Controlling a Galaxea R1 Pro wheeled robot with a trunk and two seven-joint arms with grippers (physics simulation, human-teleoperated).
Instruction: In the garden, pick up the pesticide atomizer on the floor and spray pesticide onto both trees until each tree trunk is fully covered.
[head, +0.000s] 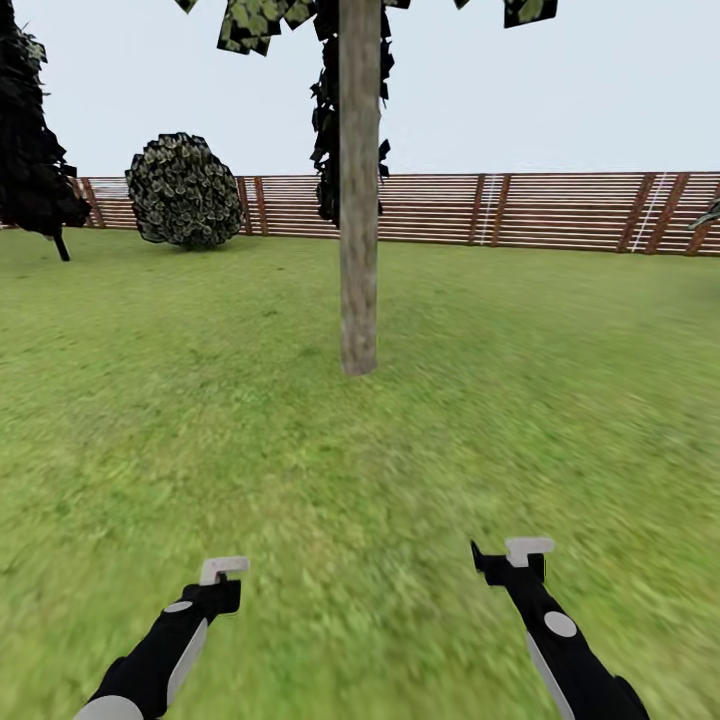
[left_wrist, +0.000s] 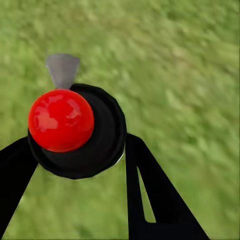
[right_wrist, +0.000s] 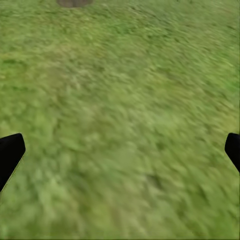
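**Atomizer held in left gripper, tree trunk ahead**

Closest to the lens in the left wrist view sat the pesticide atomizer (left_wrist: 75, 132), a black round body with a glossy red knob and a grey nozzle, pinched between the dark fingers of the left gripper (head: 222, 572). It looked small, rigid and probably light; the smooth body might slip, so holding it around the middle, clear of the knob, seemed wise. The right gripper (head: 512, 556) was spread wide over grass (right_wrist: 120, 125), holding nothing. A tree trunk (head: 358, 220) stood upright ahead, before a slatted fence (head: 560, 210).
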